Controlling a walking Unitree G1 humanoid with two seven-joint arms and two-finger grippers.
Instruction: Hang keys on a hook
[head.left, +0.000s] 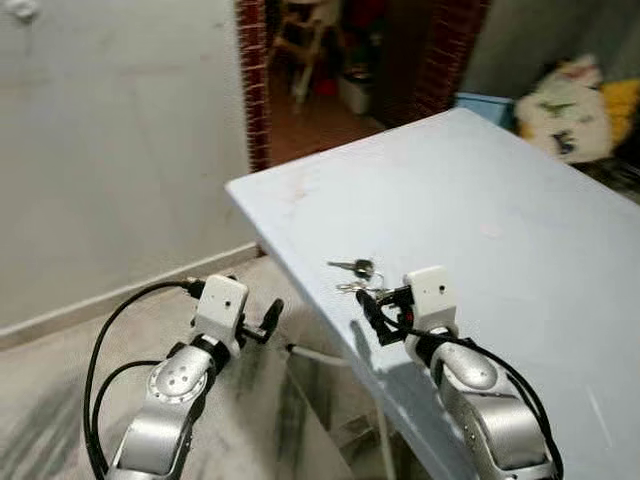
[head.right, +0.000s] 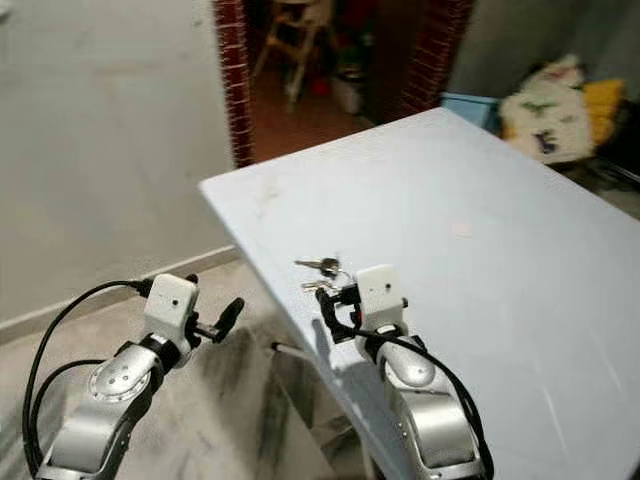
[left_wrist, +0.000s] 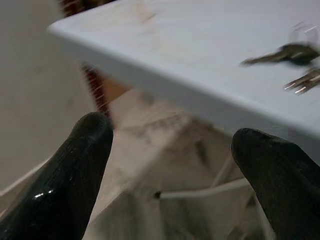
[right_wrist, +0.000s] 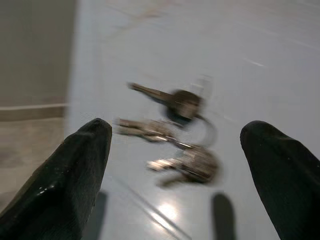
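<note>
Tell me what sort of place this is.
Probably a room in a home: a pale blue table with keys near its edge, a brick-framed doorway to a cluttered room holding a wooden chair, and a printed bag by the wall.

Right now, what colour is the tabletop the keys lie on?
Pale blue-white tabletop, under the small metal keys; clearest in the left eye view.

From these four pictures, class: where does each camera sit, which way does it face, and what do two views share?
Left and right eye views: on the head, looking forward and down at the table, both arms in view.
Left wrist view: along the open left gripper at the table's edge.
Right wrist view: along the open right gripper.
Both wrist views share the keys.
</note>
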